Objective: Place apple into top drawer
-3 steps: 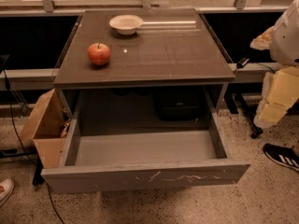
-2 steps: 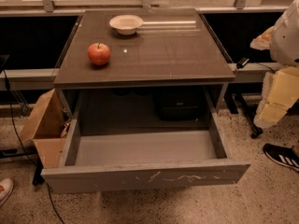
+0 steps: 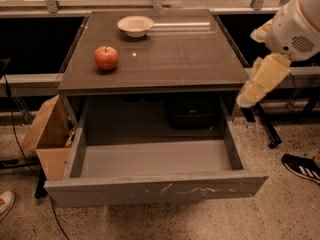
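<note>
Gripper [image 3: 246, 99]: at the right edge of the camera view, a pale yellowish finger hanging down and leftward from the white arm [image 3: 295, 26]. It sits just off the table's right front corner, above the drawer's right side and touching nothing. Open or closed: cannot tell from this angle. It holds nothing that I can see.

Apple [image 3: 106, 57]: red with yellowish patches, stem up, resting on the brown tabletop [image 3: 175, 59] on the left half, well apart from the gripper.

Pale shallow bowl [image 3: 135, 25]: on the tabletop behind and to the right of the apple, near the back edge, not touching it.

Top drawer [image 3: 150, 190]: pulled fully out toward the camera below the tabletop. Grey floor bare except at the back. Front panel shows pale scratch marks right of centre.

Brown cardboard box [image 3: 49, 131]: on the floor against the drawer's left side, flap up.

Dark bulky object [image 3: 192, 111]: in the shadow under the table, inside the drawer at its back; what it is cannot be made out.

Black shoe [image 3: 302, 167] with white stripes: on the speckled floor at lower right.
</note>
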{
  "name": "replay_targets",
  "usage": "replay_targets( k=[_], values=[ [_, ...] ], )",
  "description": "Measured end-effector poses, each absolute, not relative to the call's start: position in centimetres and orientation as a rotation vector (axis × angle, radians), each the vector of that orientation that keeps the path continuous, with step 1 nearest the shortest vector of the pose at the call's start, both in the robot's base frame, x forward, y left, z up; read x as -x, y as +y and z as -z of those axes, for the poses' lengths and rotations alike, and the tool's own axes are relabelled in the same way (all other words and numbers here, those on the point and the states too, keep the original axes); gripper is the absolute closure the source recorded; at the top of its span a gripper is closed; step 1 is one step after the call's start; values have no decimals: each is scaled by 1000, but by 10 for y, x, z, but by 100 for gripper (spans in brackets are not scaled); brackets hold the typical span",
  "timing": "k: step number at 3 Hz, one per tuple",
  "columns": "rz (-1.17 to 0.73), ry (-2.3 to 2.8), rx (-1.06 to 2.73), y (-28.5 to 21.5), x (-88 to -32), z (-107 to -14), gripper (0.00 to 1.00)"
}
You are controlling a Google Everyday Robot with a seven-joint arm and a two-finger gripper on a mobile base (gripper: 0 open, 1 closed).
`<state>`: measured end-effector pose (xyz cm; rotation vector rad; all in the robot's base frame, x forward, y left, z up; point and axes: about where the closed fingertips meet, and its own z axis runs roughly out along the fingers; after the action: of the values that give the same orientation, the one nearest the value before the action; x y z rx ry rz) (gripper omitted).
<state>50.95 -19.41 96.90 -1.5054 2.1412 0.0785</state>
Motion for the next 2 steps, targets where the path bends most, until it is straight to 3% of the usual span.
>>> replay_targets(
  k=[1, 2],
  values=[
    [-230, 2053, 1329, -163, -570, -968, 0],
    [-230, 2053, 1328, -162, -571, -968, 0]
  ],
)
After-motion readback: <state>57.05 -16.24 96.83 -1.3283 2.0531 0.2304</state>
